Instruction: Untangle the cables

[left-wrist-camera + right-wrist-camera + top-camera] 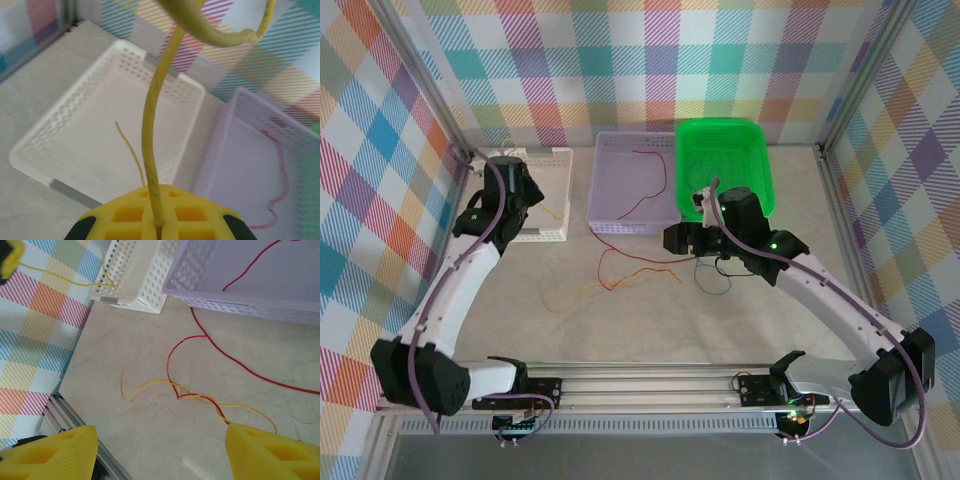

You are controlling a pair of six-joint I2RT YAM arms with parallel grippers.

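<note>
A pale, faintly marbled stone-look table point(650, 320) carries three perforated plastic baskets in a row at the back. They are a translucent bright-green rectangular basket point(756, 150) on the right, a lilac lattice-walled basket point(605, 185) in the middle and a smaller white lattice-walled basket point(558, 158) on the left.

The white-and-black left arm point(450, 285) curves up over the white basket. Its jaws are closed on a thin yellow wire point(150, 150), which rises from between the yellow moulded fingers point(130, 215), bends and runs off the top of the wrist view. A finer strand of yellow lies in the basket below.

The right arm point(820, 285) reaches toward the middle of the table. Its jaws stand wide apart with nothing between the yellow fingers point(50, 455), and they hover above the tangle.

That tangle lies on the table in front of the lilac basket. A thin red wire point(240, 360) loops from the foot of the basket wall and twists around a thin yellow-orange wire point(150, 385) for a short stretch. The free ends of the yellow-orange wire fan out to the left.

A second red wire point(645, 185) lies inside the lilac basket. Whether it joins the red wire outside cannot be told.

A dark bluish loop of wire point(712, 285) lies beside the right arm, partly covered by it. Faint wires inside the green basket are too thin to make out.
</note>
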